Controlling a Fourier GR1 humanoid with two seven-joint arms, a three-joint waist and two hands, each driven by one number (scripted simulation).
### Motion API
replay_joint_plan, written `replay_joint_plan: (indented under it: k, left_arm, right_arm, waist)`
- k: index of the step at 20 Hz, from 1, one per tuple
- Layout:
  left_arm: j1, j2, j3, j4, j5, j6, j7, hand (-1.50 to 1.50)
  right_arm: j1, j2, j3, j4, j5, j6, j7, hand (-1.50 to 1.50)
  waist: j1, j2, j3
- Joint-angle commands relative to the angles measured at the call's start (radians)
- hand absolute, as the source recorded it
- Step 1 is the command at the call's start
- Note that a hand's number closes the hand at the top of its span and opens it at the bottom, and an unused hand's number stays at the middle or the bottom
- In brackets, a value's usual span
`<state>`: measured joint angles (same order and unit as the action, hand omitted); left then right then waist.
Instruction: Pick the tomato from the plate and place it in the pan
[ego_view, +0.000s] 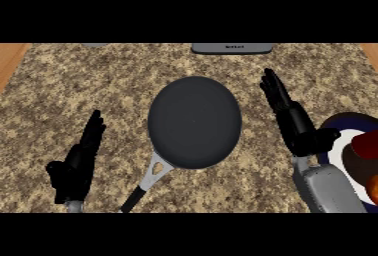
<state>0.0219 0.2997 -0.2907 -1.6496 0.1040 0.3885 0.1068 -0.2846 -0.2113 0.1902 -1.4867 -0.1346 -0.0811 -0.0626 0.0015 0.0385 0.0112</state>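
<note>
While both hands hold nothing, the right hand (295, 122) has straight fingers (275, 90) held close together, with the tomato (367, 145) on the plate (341, 121) just right of them at the worktop (88, 80) edge. Left of those fingers lies the empty pan (194, 122), bare worktop between. The left hand (77, 162) rests open to the left of the pan.

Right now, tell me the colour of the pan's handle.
Silver-grey at the pan, black at the handle end; head view.

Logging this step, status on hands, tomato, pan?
Left hand open, resting lower left. Right hand open, between pan and plate. Tomato on plate, untouched. Nothing in pan.
</note>
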Motion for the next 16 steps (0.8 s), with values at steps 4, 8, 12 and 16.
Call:
replay_joint_plan:
  k: [4,8,12,16]
  left_arm:
    - [0.060,0.117,0.045,0.024,-0.055,-0.028,-0.004,0.00]
    - [0.072,0.114,0.032,0.048,-0.059,-0.033,0.001,0.00]
    - [0.060,0.144,0.047,0.055,-0.043,-0.076,0.001,0.00]
    - [0.060,0.155,0.051,0.057,-0.032,-0.107,-0.010,0.00]
  right_arm:
    - [0.115,-0.201,-0.266,-0.055,-0.354,0.341,-0.089,-1.50]
    - [0.236,-0.376,-0.419,0.118,-0.235,0.255,-0.059,-1.50]
    - [0.367,-0.459,-0.566,0.303,-0.414,0.481,-0.109,-1.50]
    - [0.427,-0.660,-0.586,0.395,-0.227,0.634,-0.291,-1.50]
  waist:
    - [-0.028,-0.042,-0.007]
    - [-0.079,-0.029,-0.007]
    - [-0.056,-0.032,-0.006]
    - [-0.025,-0.033,-0.006]
